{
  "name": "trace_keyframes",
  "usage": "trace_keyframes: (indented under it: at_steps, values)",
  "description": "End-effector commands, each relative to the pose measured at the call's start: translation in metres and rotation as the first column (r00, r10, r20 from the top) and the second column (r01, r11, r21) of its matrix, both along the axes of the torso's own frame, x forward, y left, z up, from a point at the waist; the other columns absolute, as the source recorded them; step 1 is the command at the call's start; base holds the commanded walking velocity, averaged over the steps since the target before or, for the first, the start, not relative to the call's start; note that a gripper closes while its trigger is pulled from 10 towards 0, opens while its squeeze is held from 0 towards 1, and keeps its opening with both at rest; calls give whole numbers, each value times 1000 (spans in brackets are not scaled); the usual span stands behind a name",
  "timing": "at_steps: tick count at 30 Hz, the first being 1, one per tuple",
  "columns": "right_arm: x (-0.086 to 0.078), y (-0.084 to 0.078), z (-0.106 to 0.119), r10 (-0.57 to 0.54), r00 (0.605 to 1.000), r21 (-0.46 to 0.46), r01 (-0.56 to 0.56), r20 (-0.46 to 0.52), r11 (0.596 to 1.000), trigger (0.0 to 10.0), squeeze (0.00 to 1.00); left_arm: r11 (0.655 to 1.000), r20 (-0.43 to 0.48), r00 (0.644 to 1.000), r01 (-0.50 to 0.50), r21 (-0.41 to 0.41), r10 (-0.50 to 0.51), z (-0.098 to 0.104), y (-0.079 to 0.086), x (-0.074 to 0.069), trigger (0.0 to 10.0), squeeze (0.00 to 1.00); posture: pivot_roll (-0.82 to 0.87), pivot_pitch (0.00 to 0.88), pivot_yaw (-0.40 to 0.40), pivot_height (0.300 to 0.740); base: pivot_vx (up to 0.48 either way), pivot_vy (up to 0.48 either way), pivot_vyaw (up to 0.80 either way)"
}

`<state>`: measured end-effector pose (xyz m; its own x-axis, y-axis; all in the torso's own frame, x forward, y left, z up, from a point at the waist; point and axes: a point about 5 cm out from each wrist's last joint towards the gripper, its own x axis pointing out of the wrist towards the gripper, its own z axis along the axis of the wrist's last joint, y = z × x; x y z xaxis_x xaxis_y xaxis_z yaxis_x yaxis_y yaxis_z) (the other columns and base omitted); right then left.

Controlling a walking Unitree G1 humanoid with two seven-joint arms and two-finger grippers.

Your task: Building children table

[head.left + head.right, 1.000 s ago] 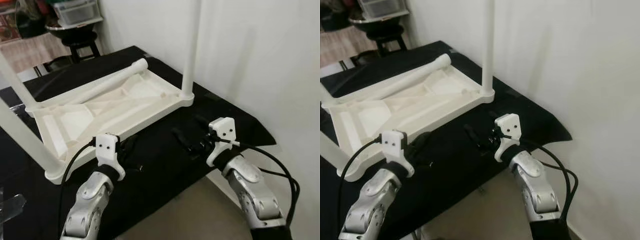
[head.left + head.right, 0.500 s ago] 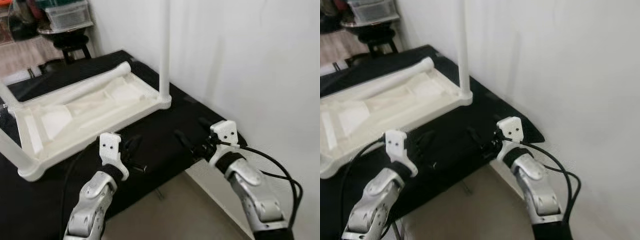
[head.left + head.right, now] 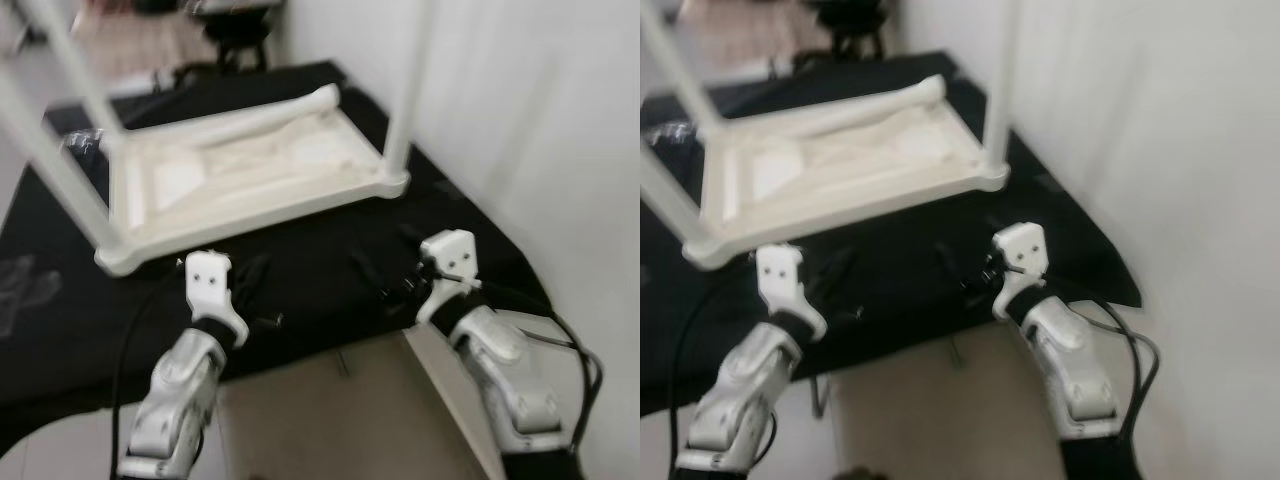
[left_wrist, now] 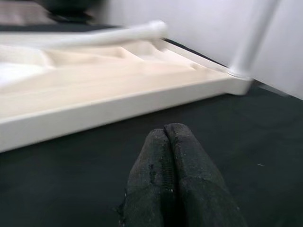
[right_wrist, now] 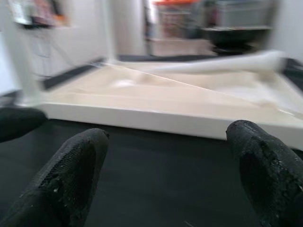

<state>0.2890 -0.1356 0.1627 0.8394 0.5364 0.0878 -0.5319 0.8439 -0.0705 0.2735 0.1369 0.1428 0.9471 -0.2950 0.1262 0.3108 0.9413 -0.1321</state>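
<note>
A white children's table lies upside down on a surface covered in black cloth. Three of its legs stand up: one at the near right corner and two on the left. Another white leg lies along the far side of the tabletop. My left gripper hovers low over the cloth just in front of the tabletop's near edge, shut and empty, its fingers pressed together. My right gripper is to its right, open, with nothing between its fingers.
A white wall runs close along the right side. The cloth's front edge drops to a beige floor right under my arms. A black stool stands beyond the far end. The views are blurred.
The whole picture has swung, so the camera has moved; more of the table's left legs now show. Both grippers keep their places over the cloth in front of the tabletop.
</note>
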Motion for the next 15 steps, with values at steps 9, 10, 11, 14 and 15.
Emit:
trace_keyframes:
  at_steps: [9,10,11,14,15]
  values:
    - [5,-5,2,-69,998,32,69,-1,997,10000,0,1000,-8,1000,24,12,-24,0,-3,2,10000,0,-41,97,9,740,0,0,224]
    - [5,-5,2,-69,998,32,69,-1,997,10000,0,1000,-8,1000,24,12,-24,0,-3,2,10000,0,-41,97,9,740,0,0,0]
    - [6,-5,1,-72,997,27,72,-4,997,10000,0,999,2,999,38,12,-38,1,-4,2,10000,0,-41,97,9,740,0,0,0]
    - [7,-5,1,-76,997,24,77,-7,997,10000,0,998,16,998,55,11,-55,3,-5,2,10000,0,-42,90,6,740,0,0,0]
    - [7,-5,1,-78,997,24,79,-8,997,10000,0,998,20,998,57,10,-57,4,-5,3,10000,0,-42,89,8,740,244,0,0]
